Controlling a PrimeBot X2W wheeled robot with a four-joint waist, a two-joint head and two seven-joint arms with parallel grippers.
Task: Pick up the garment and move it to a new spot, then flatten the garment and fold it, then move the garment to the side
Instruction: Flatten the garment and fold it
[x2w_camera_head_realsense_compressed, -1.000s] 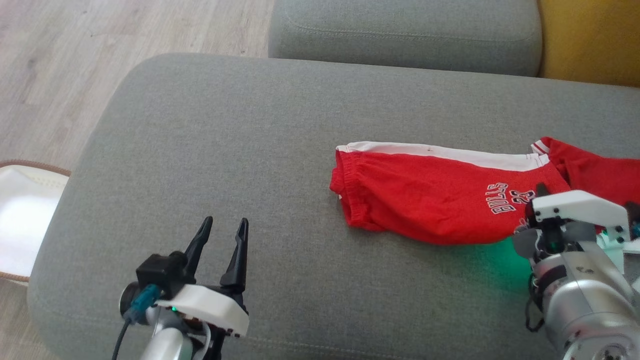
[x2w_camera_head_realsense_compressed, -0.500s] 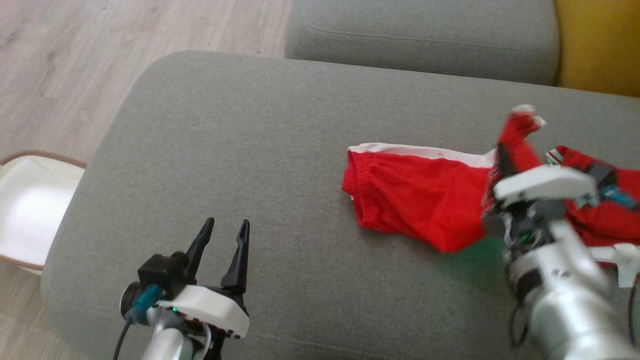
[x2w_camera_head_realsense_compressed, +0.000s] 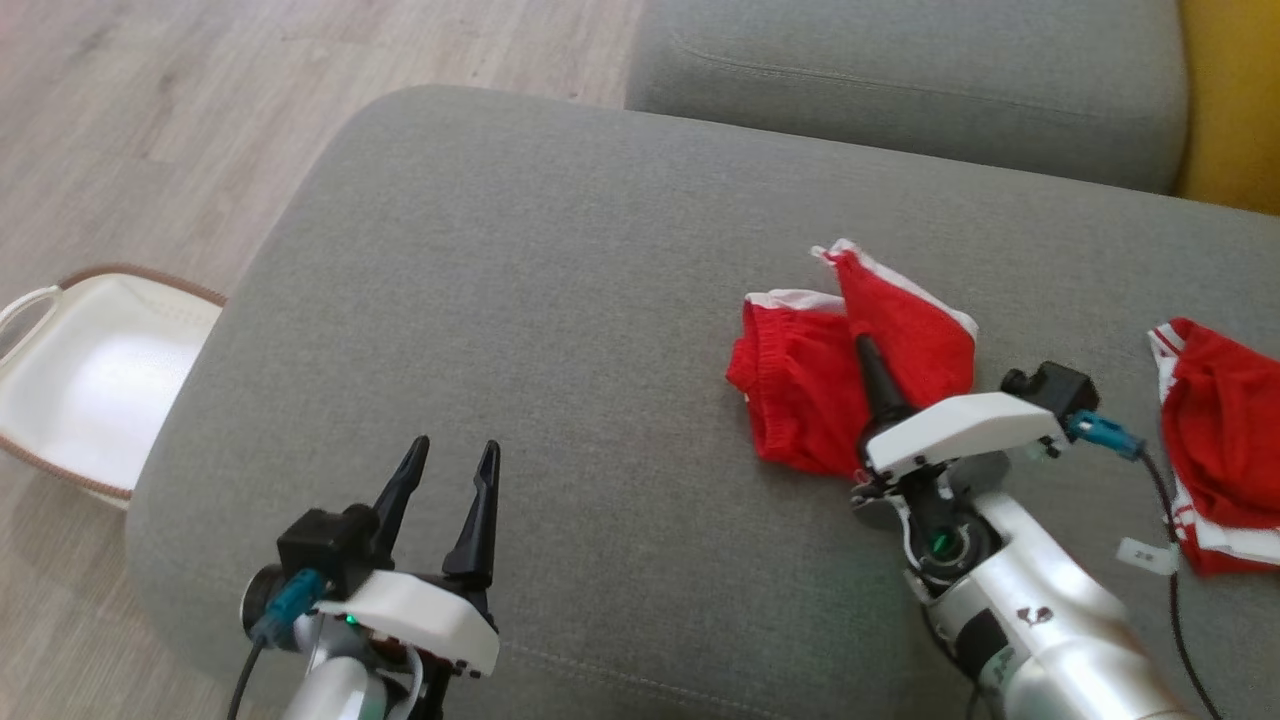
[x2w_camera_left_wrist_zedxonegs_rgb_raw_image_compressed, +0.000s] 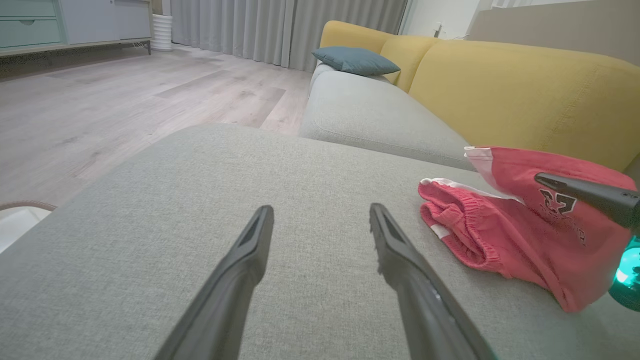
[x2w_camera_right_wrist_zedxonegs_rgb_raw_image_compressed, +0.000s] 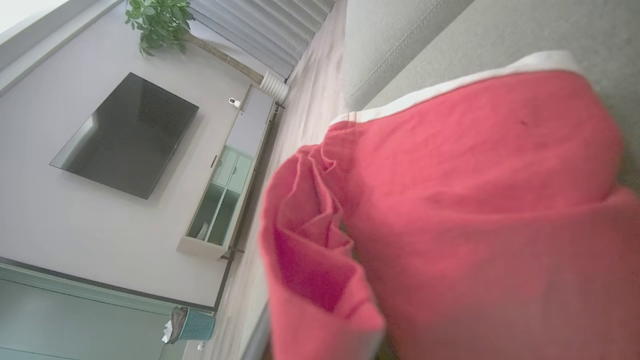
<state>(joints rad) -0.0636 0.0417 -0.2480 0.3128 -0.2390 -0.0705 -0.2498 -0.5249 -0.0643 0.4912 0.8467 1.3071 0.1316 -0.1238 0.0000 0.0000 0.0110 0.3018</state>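
Note:
The garment (x2w_camera_head_realsense_compressed: 800, 400), red shorts with white trim, lies on the grey sofa seat (x2w_camera_head_realsense_compressed: 550, 300), right of centre. One end is lifted and doubled back over the waistband end, with the white-edged flap standing up. My right gripper (x2w_camera_head_realsense_compressed: 862, 345) is shut on that raised fold, its dark finger pressed against the cloth. In the left wrist view the garment (x2w_camera_left_wrist_zedxonegs_rgb_raw_image_compressed: 480, 235) lies against the right gripper's finger (x2w_camera_left_wrist_zedxonegs_rgb_raw_image_compressed: 585, 192). Close up in the right wrist view, the red garment (x2w_camera_right_wrist_zedxonegs_rgb_raw_image_compressed: 475, 200) hides the fingers. My left gripper (x2w_camera_head_realsense_compressed: 455, 445) hovers open over bare seat at the lower left, its jaws (x2w_camera_left_wrist_zedxonegs_rgb_raw_image_compressed: 320, 212) holding nothing.
Another red piece of clothing with white stripes (x2w_camera_head_realsense_compressed: 1220, 440) lies at the right edge of the seat. A white basket (x2w_camera_head_realsense_compressed: 90, 370) stands on the wooden floor to the left. A second grey cushion (x2w_camera_head_realsense_compressed: 900, 80) and a yellow backrest (x2w_camera_left_wrist_zedxonegs_rgb_raw_image_compressed: 500, 80) lie beyond.
The head camera has shifted. My right gripper rose with the garment's right end and carried it left over the waistband end, doubling the shorts. The left arm has moved a little to the left.

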